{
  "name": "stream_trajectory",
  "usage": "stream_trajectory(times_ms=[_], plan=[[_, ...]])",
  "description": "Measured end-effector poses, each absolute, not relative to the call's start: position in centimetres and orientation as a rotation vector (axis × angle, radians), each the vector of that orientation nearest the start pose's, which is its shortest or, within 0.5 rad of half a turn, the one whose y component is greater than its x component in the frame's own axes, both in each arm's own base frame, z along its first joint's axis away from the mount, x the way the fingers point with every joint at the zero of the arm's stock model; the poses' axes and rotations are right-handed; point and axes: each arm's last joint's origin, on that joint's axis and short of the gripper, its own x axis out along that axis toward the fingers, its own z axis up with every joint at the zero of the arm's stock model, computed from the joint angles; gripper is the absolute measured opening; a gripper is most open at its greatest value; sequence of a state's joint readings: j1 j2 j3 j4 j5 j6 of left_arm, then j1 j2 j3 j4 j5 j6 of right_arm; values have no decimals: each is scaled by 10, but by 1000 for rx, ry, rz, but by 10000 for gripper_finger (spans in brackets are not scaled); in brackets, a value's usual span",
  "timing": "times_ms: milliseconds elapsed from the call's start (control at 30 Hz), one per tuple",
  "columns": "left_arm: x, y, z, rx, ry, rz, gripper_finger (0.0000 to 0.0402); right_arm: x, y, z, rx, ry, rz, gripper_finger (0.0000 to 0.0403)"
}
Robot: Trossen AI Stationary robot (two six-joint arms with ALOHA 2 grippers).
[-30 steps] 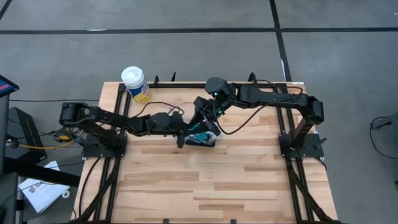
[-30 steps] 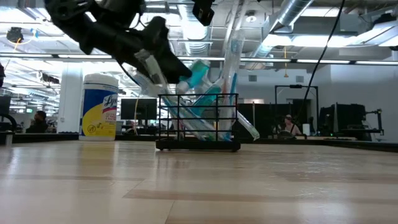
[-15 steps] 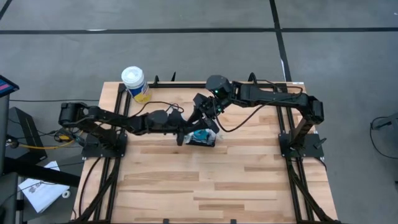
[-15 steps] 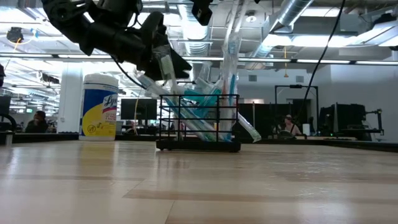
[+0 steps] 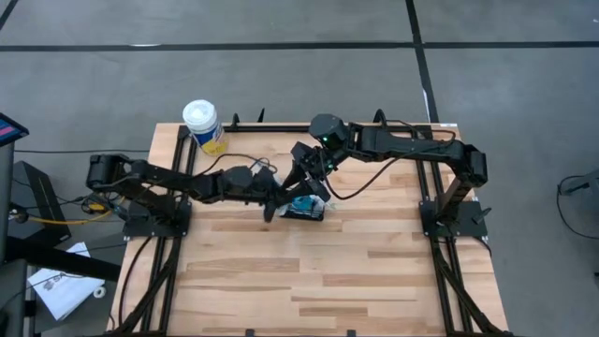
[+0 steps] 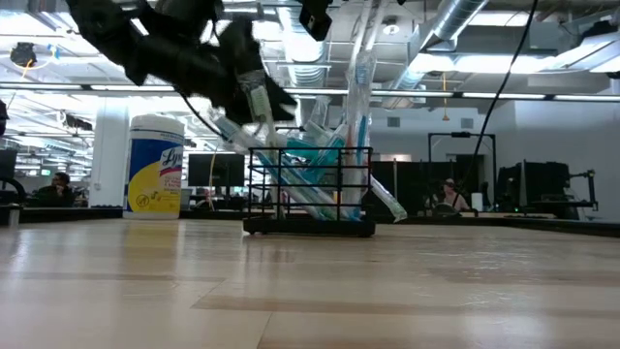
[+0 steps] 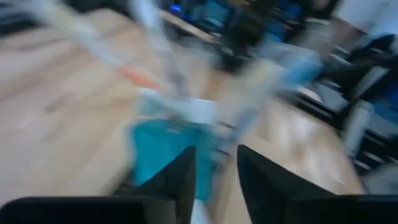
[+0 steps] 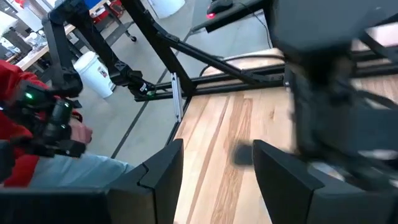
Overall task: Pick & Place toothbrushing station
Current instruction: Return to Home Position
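The small black wire-mesh basket (image 5: 304,210) stands on its base near the table's middle. In the low view the basket (image 6: 310,194) holds slim toothbrushes (image 6: 362,87) that lean up out of it, and teal tubes (image 6: 325,155). My left gripper (image 5: 277,203) is open just left of the basket and above its rim (image 6: 260,100). Its wrist view is blurred and shows a teal tube (image 7: 165,146) ahead of the fingers (image 7: 214,171). My right gripper (image 5: 314,180) is open and empty above the basket's far side (image 8: 214,165).
A white-lidded round canister with a yellow label (image 5: 203,124) stands at the table's far left corner (image 6: 155,167). A person in a red sleeve (image 8: 37,124) sits beyond the table's edge. Bare wood lies toward the near edge (image 5: 318,281).
My left gripper has barely moved. A teal tube, tilted above the rim before, has dropped lower into the basket. My right gripper has risen slightly away from the basket.
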State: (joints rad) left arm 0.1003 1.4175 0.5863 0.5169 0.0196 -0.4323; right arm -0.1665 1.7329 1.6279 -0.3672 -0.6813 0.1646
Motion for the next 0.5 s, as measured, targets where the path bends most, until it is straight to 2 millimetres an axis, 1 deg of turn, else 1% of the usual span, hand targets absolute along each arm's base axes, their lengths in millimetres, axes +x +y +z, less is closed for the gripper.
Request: stream_trajectory(times_ms=[33, 100, 167, 233, 333, 400, 433, 500], plan=[[279, 23, 198, -444, 286, 120, 116, 390, -47, 356, 358, 485, 469, 183], [279, 12, 214, -404, 248, 64, 135, 388, -44, 356, 366, 507, 470, 182], [273, 0, 228, -348, 247, 47, 147, 380, -36, 362, 380, 530, 462, 179], [267, -11, 242, -281, 259, 62, 150, 370, -23, 381, 334, 465, 436, 173], [255, -19, 273, -187, 175, 90, 149, 351, -7, 417, 247, 303, 344, 164], [247, -20, 292, -178, 108, 86, 148, 338, -1, 431, 219, 251, 232, 158], [242, -22, 298, -183, 85, 82, 148, 331, 2, 437, 215, 234, 177, 156], [233, -25, 311, -204, 37, 78, 148, 320, 7, 443, 233, 238, 118, 152]])
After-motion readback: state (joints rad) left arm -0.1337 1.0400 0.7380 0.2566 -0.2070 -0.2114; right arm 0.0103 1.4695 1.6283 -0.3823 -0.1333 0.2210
